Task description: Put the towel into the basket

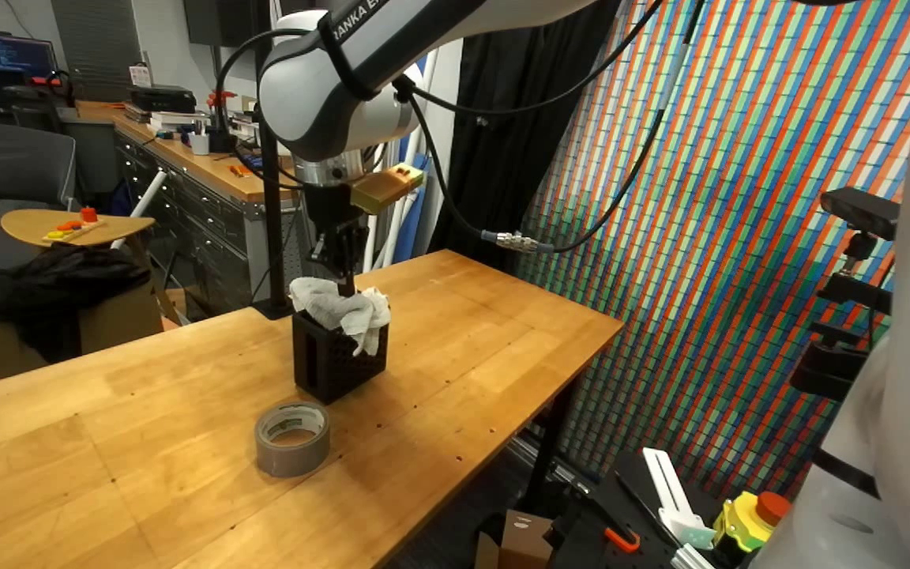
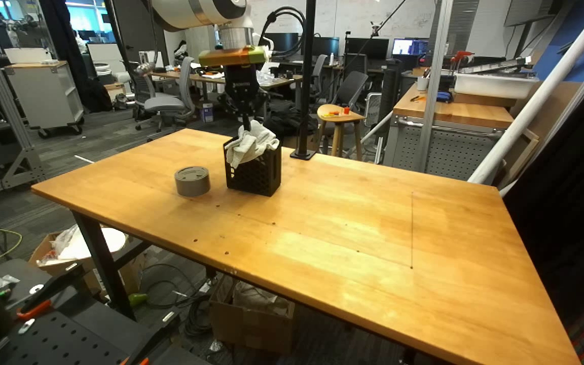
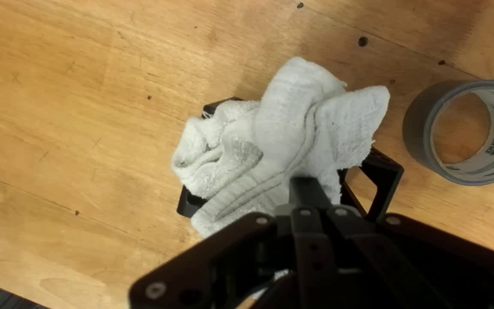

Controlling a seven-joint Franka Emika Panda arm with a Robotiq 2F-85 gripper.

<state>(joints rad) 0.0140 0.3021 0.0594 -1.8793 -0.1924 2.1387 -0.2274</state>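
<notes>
Tabletop (image 2: 373, 213) runs wide beyond the tape roll (image 2: 192, 183) and basket (image 2: 255, 179), jaws together against the towel (image 3: 279, 139) overhanging the basket's rim.

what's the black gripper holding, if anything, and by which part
Cannot be told: the black gripper looks shut, its tips atop the crumpled white cloth towel; any pinched fold would be hidden.

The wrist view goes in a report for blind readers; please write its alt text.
A crumpled white towel sits over a black basket, hiding most of it and spilling past its edges. Dark robot fingers extend from the picture's bottom edge to the towel; a roll of gray tape rests at right on the wooden table.
</notes>
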